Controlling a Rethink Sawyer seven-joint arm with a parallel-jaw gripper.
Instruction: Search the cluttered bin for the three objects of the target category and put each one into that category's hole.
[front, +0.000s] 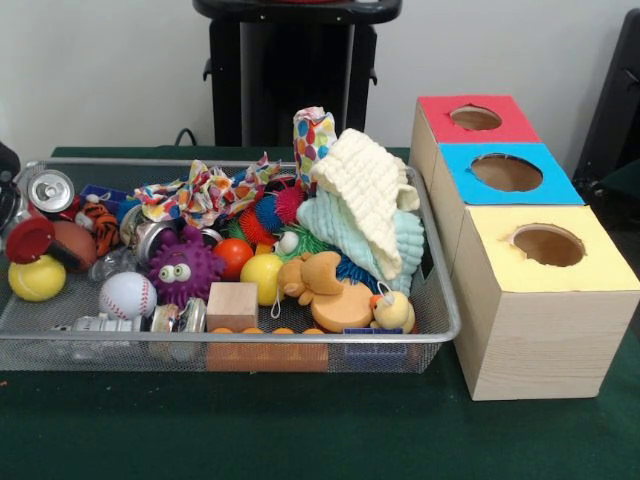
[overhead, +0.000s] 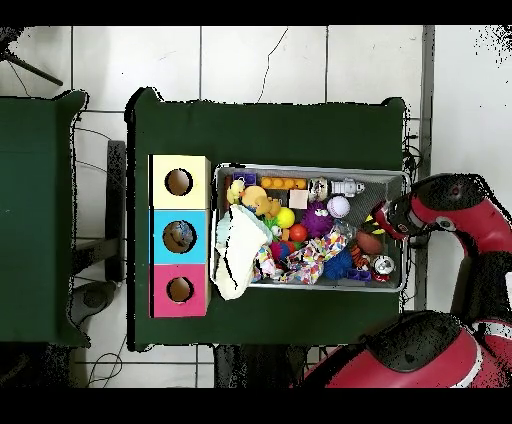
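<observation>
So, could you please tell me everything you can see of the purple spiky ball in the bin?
The purple spiky ball is a round toy covered all over in short soft-looking spikes, rubbery by its look, with two white googly eyes facing the front camera. It sits low in the wire mesh bin, toward its middle. The white baseball lies just beside and in front of it, an orange ball is against its other side, and a wooden block sits in front. From overhead it shows as a purple blob.
</observation>
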